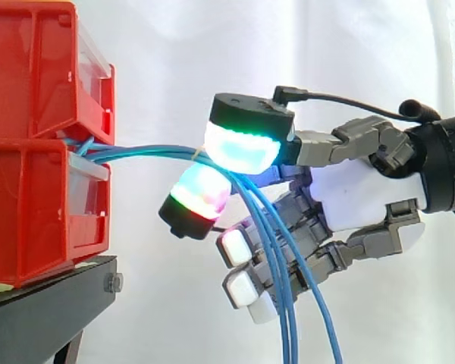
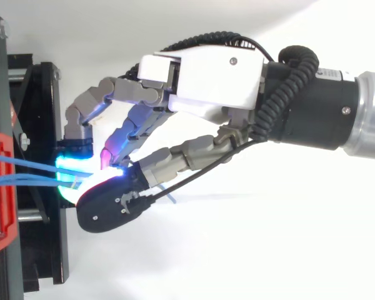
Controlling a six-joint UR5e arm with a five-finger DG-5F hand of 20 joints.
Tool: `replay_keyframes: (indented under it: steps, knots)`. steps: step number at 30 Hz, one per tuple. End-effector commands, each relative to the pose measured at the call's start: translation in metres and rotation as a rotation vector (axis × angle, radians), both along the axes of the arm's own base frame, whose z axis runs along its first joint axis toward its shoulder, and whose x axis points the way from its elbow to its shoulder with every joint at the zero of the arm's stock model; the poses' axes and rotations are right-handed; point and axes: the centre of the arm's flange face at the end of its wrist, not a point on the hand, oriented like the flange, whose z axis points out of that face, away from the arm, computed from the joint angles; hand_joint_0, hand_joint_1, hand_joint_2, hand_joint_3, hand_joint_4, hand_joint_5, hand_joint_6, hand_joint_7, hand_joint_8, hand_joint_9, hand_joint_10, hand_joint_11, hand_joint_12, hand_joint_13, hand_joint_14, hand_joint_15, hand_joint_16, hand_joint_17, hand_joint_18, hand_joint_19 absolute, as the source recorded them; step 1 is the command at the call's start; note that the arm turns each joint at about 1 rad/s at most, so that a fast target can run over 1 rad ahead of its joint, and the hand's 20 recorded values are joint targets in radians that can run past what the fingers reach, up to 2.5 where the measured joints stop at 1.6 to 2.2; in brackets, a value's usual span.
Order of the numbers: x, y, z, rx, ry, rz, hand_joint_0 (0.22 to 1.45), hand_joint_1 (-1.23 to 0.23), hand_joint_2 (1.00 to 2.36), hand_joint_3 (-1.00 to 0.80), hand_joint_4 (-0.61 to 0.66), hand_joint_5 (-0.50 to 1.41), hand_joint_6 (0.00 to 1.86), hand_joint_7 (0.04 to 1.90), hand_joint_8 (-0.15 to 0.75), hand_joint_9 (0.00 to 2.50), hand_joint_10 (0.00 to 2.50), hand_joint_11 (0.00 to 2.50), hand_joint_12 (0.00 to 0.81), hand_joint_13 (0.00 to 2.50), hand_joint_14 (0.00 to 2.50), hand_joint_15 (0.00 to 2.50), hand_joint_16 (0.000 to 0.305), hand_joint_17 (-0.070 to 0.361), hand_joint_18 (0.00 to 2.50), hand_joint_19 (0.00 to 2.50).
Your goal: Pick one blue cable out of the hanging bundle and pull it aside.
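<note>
The blue cables (image 1: 148, 154) come out of the gap between the two stacked red bins (image 1: 38, 136), which stand on the black stand (image 1: 45, 303). From the bins they run almost level toward the hand (image 1: 364, 197), close together, and then they bend and hang down on the far side from the bins. They are level because the hand carries them at the bend. Without this support they would probably drop close beside the bins.

The hand reaches toward the bins with its palm turned to them. Two pads are closed together at the bend of the cables: an upper pad (image 1: 243, 148) that glows green and cyan, and a lower pad (image 1: 201, 193) that glows red and magenta. The cables pass between these two pads, so the hand is clamped on them. Several strands are in the pinch. The other fingers (image 1: 235, 246) are bent and lie behind the hanging part, with their tips nearer the bins.

In the top view, two strands (image 2: 25, 161) go separately from the red bin (image 2: 0, 187) to the glowing pads of the hand (image 2: 206, 81).

By judgement, the pick seems done, but a pull aside could take more than one cable with it.
</note>
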Motion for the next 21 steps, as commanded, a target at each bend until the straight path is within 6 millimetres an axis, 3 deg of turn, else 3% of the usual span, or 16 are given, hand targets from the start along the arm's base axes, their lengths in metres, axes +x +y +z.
replay_keyframes:
  steps: [1, 6, 9, 11, 14, 16, 21]
  knots:
    - [0.000, -0.001, -0.001, -0.002, 0.003, 0.000, 0.82, -0.92, 1.00, -0.50, -0.34, -0.15, 0.97, 1.09, 0.164, 1.01, 0.02, 0.66, 0.238, 0.82, 0.02, 0.51, 0.041, 0.092, 0.65, 0.39]
    - [-0.003, -0.006, -0.002, -0.022, 0.029, 0.011, 0.78, -0.95, 1.00, -0.50, -0.30, -0.09, 0.96, 1.13, 0.192, 1.24, 0.03, 0.78, 0.233, 0.96, 0.03, 0.61, 0.037, 0.083, 0.73, 0.40]
    - [-0.006, -0.007, -0.002, -0.034, 0.048, 0.027, 0.69, -0.95, 1.00, -0.50, -0.27, -0.07, 0.94, 1.17, 0.190, 1.29, 0.03, 0.80, 0.229, 0.98, 0.03, 0.62, 0.036, 0.081, 0.75, 0.40]
    - [-0.006, -0.008, 0.001, -0.037, 0.043, 0.030, 0.61, -0.91, 1.00, -0.50, -0.20, -0.06, 0.93, 0.93, 0.179, 1.29, 0.03, 0.76, 0.232, 0.98, 0.03, 0.62, 0.037, 0.083, 0.75, 0.42]
    - [-0.007, -0.008, 0.006, -0.044, 0.038, 0.030, 0.52, -0.84, 1.00, -0.50, -0.18, -0.05, 0.92, 0.82, 0.187, 1.28, 0.03, 0.71, 0.249, 0.99, 0.02, 0.60, 0.040, 0.091, 0.76, 0.43]
    - [-0.008, -0.008, 0.010, -0.051, 0.034, 0.031, 0.48, -0.80, 1.00, -0.50, -0.15, -0.05, 0.88, 0.94, 0.196, 1.28, 0.02, 0.69, 0.268, 0.99, 0.03, 0.58, 0.044, 0.098, 0.78, 0.42]
    - [-0.009, -0.009, 0.012, -0.055, 0.035, 0.031, 0.46, -0.76, 1.00, -0.50, -0.12, -0.05, 0.85, 0.97, 0.208, 1.28, 0.02, 0.67, 0.274, 0.99, 0.02, 0.58, 0.046, 0.104, 0.79, 0.42]
